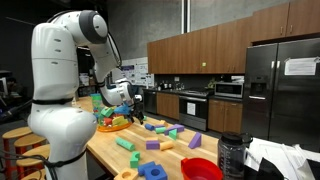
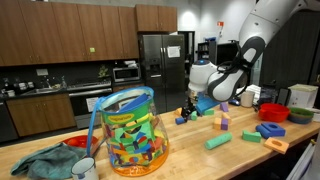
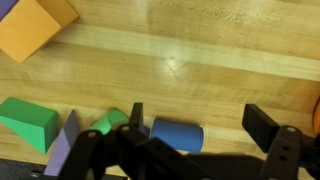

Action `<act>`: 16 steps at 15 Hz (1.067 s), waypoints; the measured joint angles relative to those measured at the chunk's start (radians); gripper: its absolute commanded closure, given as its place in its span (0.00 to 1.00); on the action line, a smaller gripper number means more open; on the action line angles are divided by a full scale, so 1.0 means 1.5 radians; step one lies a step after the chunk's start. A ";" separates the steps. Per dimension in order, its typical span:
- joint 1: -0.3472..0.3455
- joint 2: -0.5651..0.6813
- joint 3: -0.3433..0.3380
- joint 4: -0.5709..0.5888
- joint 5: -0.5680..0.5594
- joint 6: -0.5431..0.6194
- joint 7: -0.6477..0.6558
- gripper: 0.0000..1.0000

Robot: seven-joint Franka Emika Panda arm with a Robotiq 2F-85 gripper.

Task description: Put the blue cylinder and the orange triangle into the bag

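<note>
In the wrist view the blue cylinder (image 3: 177,135) lies on its side on the wooden table, between my gripper's (image 3: 200,120) open fingers and close to the left one. An orange block (image 3: 35,28), which may be the orange triangle, lies at the top left, apart from the gripper. In an exterior view the gripper (image 2: 190,108) hangs low over the table, to the right of the see-through bag (image 2: 130,132) full of coloured blocks. The bag (image 1: 108,117) and the gripper (image 1: 131,101) also show in an exterior view.
A green block (image 3: 28,118), a purple block (image 3: 62,148) and a green cylinder (image 3: 110,121) lie just left of the gripper. Several loose blocks are scattered on the table (image 1: 150,140). A red bowl (image 1: 201,169) stands near the table's end. A cloth (image 2: 45,160) lies by the bag.
</note>
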 measured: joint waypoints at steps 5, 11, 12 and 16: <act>0.001 0.001 0.000 0.000 -0.002 -0.008 0.000 0.00; 0.025 0.028 0.012 0.032 -0.035 -0.032 0.066 0.00; 0.034 0.032 0.018 0.043 -0.035 -0.037 0.076 0.00; 0.062 0.046 0.032 0.088 -0.035 -0.051 0.107 0.00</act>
